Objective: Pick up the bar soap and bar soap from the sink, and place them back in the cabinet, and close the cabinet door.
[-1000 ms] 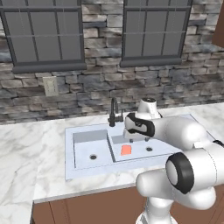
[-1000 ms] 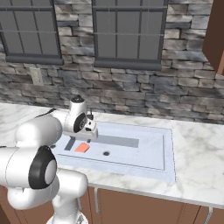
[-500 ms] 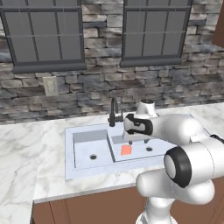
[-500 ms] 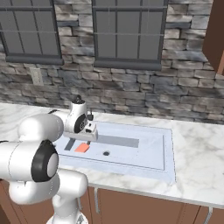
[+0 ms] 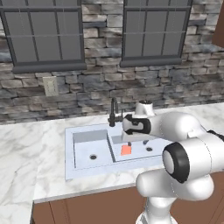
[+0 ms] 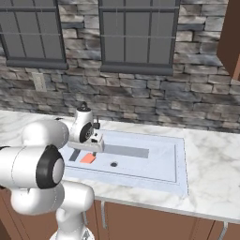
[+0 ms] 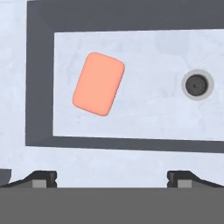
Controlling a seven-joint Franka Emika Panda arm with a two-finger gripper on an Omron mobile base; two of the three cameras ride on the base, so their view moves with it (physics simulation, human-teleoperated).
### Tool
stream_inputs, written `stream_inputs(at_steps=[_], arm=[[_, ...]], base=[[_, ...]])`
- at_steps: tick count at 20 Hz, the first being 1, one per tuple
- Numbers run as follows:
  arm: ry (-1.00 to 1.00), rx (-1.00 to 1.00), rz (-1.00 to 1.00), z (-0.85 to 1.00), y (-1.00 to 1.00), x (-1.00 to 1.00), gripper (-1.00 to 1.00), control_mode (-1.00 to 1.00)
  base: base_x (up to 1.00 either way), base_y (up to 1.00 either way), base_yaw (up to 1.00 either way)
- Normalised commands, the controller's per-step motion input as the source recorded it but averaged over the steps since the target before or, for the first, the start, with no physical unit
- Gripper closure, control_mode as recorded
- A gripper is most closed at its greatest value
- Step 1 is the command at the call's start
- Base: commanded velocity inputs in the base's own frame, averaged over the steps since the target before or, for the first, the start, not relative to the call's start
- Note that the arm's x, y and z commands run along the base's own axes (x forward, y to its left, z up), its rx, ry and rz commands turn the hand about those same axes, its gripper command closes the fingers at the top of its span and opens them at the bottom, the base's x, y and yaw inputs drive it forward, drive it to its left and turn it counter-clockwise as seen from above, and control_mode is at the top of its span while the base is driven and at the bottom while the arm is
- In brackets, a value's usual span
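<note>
An orange bar soap (image 5: 126, 150) (image 6: 87, 159) (image 7: 98, 83) lies flat on the floor of the right basin of the pale double sink (image 5: 70, 168) (image 6: 180, 164) (image 7: 109, 159). My gripper (image 5: 130, 140) (image 6: 87, 150) (image 7: 111, 179) hangs just above the basin, pointing down, with its jaws open wide and nothing between them. In the hand view the soap lies ahead of the fingertips (image 7: 41, 178), left of centre, clear of both. A corner of a reddish-brown cabinet (image 6: 232, 37) (image 5: 218, 26) shows at the upper right; its door and handle are out of view.
A thin black faucet (image 5: 113, 111) stands behind the basin divider, close to my hand. The basin drain (image 7: 197, 85) (image 6: 114, 164) lies apart from the soap. Marble counter (image 5: 22, 148) (image 6: 211, 164) surrounds the sink, and a stone wall with windows rises behind it.
My hand has edged slightly lower and to the left over the right basin. The jaws stay open and the soap has not moved.
</note>
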Motion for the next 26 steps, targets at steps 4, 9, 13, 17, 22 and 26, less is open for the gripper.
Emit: stream_inputs(at_steps=[4,9,13,17,22,26], arm=[[0.0,0.0,0.0,-0.18,0.02,0.03,-1.0,-1.0],[0.0,0.0,0.0,-0.1,0.03,0.07,-1.0,-1.0],[0.0,0.0,0.0,-0.04,0.04,0.11,-1.0,-1.0],[0.0,0.0,0.0,-0.04,0.02,0.08,-1.0,-1.0],[0.0,0.0,0.0,-0.08,0.03,0.07,-1.0,-1.0],[0.0,0.0,0.0,-0.13,0.05,0.05,-1.0,-1.0]], base=[[0.0,0.0,0.0],[0.0,0.0,0.0],[0.0,0.0,0.0],[0.0,0.0,0.0],[0.0,0.0,0.0],[0.0,0.0,0.0]])
